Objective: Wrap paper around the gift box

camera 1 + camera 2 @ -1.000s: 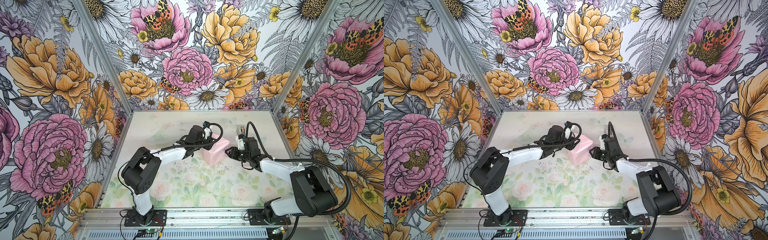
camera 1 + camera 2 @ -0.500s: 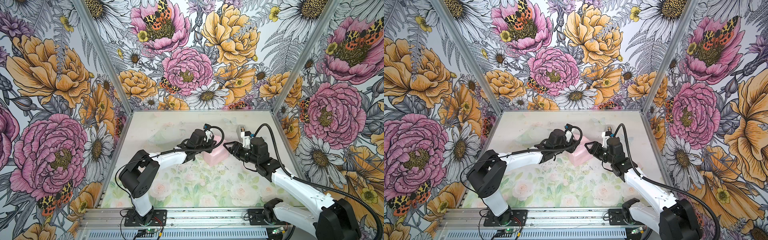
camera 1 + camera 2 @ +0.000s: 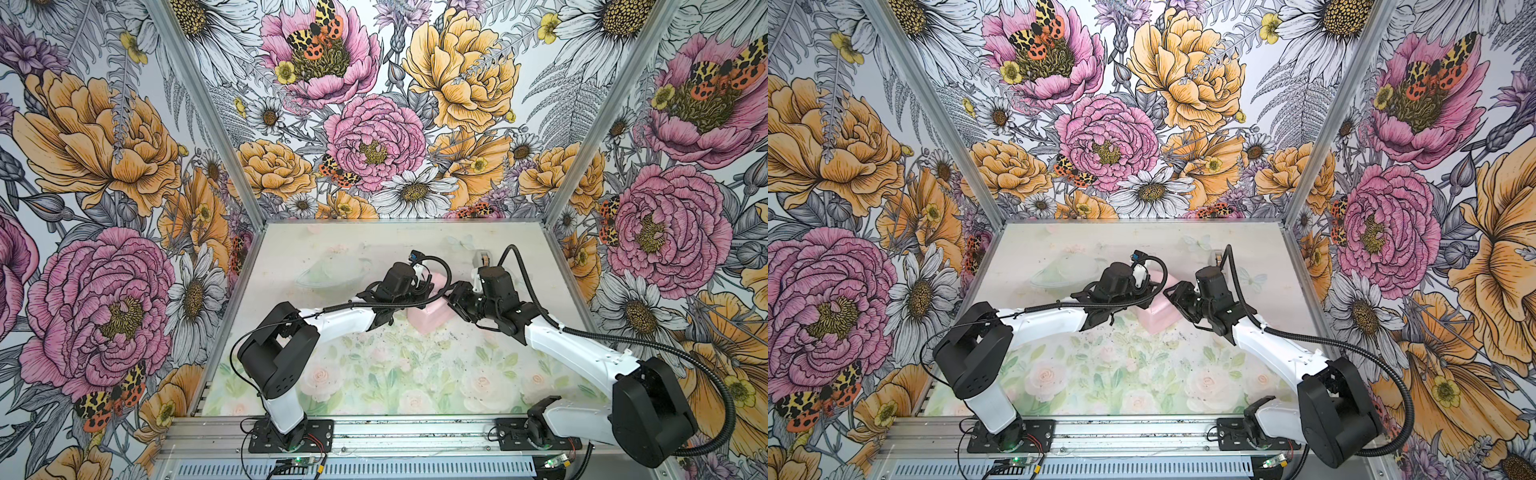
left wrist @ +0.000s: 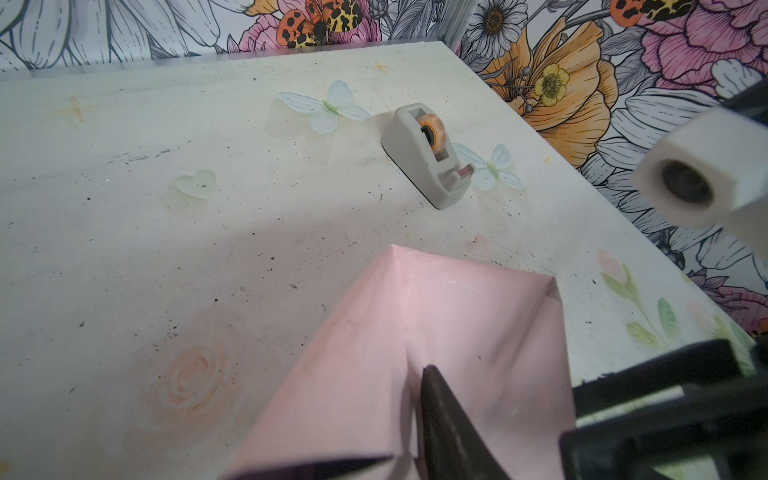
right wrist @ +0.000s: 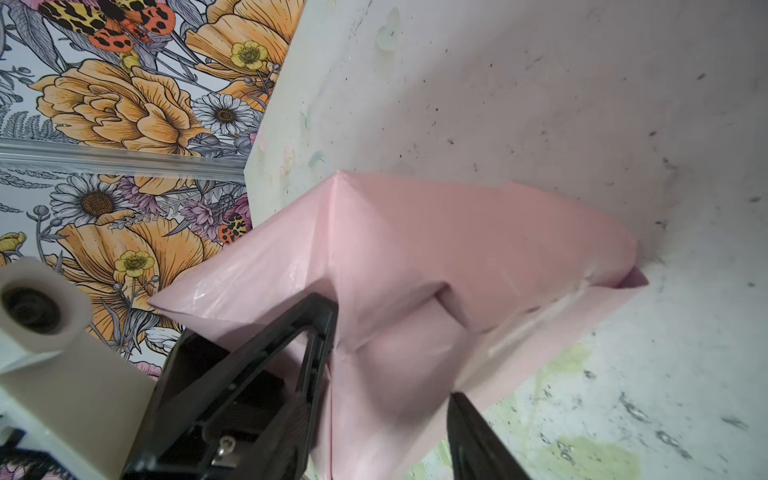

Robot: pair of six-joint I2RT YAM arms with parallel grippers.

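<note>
**Left tool** point(image 3: 428, 293): reaches in from the left, over the top of the parcel. The left wrist view shows only one finger point(image 4: 444, 415), its tip pressed on the seam along the parcel's top. The other finger is out of sight, so I cannot tell whether this tool is spread or pinching.

**Right tool** point(image 3: 454, 298): at the parcel's right end, fingers spread. The folded end flap bulges just beside the one clearly visible finger point(image 5: 478, 436).

**Paper** point(image 3: 430, 320): folded into a parcel with the pale pink face outward. The lilac face point(image 5: 633, 284) shows only in the open fold at the far end. The parcel rests on the worktop point(image 3: 374, 374), slightly right of centre and toward the rear, between the two tools.

**Gift box**: inside the paper, hidden.

**Orientation**: the long axis runs from the right tool toward the left arm, at a slant to the worktop's edges. One creased corner points forward. The left arm covers much of the parcel in both top views.

**Tape dispenser** point(image 4: 428, 158): grey with an orange roll, upright. It stands behind the parcel toward the rear right corner, apart from it, with its cutter end nearer the parcel.

**Room**: open worktop lies in front of the parcel, up to the front rail point(image 3: 374, 430), and also to the left rear. The right wall stands closer.
</note>
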